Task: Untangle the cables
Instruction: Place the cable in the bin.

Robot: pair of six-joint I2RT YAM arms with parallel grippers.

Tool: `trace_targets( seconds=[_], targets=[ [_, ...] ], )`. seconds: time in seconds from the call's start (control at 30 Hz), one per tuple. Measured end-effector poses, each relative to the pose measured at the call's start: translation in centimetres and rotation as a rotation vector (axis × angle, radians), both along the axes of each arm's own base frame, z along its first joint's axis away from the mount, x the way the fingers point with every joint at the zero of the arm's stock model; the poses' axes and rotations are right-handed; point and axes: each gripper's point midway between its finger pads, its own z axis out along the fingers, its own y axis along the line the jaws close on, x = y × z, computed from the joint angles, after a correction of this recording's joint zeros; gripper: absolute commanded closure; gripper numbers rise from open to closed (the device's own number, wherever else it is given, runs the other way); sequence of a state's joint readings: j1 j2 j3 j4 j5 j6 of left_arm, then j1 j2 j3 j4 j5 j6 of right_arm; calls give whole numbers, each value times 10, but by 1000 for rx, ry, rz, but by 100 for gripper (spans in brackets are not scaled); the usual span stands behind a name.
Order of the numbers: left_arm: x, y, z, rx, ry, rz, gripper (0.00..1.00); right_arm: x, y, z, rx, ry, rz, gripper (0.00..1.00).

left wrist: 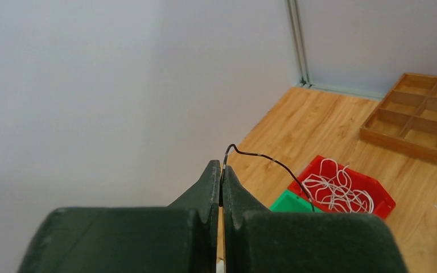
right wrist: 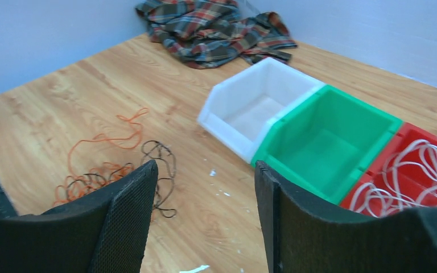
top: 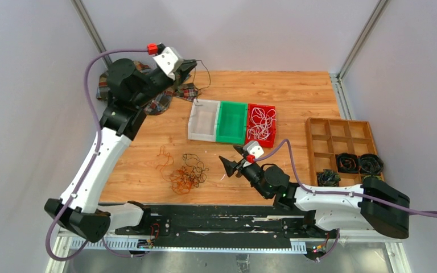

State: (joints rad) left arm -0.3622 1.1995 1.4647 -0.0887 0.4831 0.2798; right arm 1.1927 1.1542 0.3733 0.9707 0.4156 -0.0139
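My left gripper [top: 195, 62] is raised high over the table's back left and is shut on a thin black cable [top: 207, 77]. The cable arcs from the fingertips down to the white bin [top: 192, 128]. In the left wrist view the cable [left wrist: 273, 161] is pinched between the closed fingers [left wrist: 222, 170]. A tangle of orange and black cables [top: 186, 173] lies on the table front centre, also in the right wrist view [right wrist: 108, 170]. White cables [top: 260, 122] lie in the red bin [top: 262, 106]. My right gripper [top: 226, 165] is open and empty, right of the tangle [right wrist: 205, 168].
A green bin [top: 231, 122] sits between the white and red bins. A wooden compartment tray [top: 341, 122] at the right holds dark rolled coils [top: 348, 163]. A plaid cloth [top: 159, 102] lies at the back left under my left arm.
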Motion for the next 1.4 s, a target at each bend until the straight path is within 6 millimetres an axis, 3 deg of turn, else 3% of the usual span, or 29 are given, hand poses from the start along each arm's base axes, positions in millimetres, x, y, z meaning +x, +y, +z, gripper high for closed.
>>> trace_targets(
  seconds=[0.2, 0.4, 0.67, 1.17, 1.33, 1.4],
  targets=[
    [33, -27, -33, 27, 50, -28, 100, 14, -25, 5, -10, -36, -104, 41],
    [73, -42, -82, 86, 126, -12, 100, 27, -50, -5, -25, -47, -181, 46],
    [105, -51, -139, 146, 223, 7, 100, 34, -59, -14, -46, -57, -212, 49],
    [104, -36, -215, 293, 328, 54, 100, 43, -58, -37, -99, -55, -227, 50],
    [87, -24, -255, 384, 408, 58, 100, 44, -56, -40, -102, -55, -227, 50],
    [79, -20, -262, 396, 424, 54, 100, 44, -54, -43, -105, -55, -225, 51]
  ],
)
